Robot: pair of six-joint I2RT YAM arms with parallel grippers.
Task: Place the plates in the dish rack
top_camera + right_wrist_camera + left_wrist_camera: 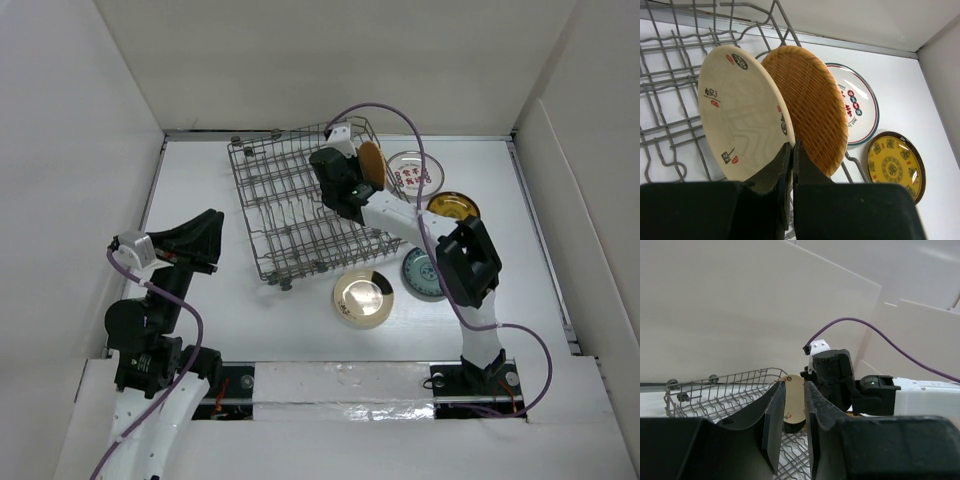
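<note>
The cream plate (742, 110) is up on edge at the far right end of the dish rack (275, 200), and your right gripper (791, 150) has it by the lower rim, fingers pressed together on that thin lip. It's a small, stiff, glazed disc, so judge it light but slick and chippable. A pinch this narrow can let it swivel, so keep the hold on the rim and square to it. Right beside it stands the orange-brown plate (812, 105), also on edge with its woven-looking face turned the same way. Whether the two touch, you can't tell from here. Being round, your plate has no long axis. What counts is its plane: upright, leaning a little, printed face towards the open rack and back towards its orange-brown neighbour. You'll want that plane lined up with the gaps between the wires so the bottom edge drops in cleanly, without knocking its neighbour. Out on the table past the rack, a white plate with red marks (857, 100) and a yellow patterned plate (895, 165) lie flat, waiting. Your left gripper (795, 410) hangs well apart from the rack, fingers slightly parted, nothing between them.
</note>
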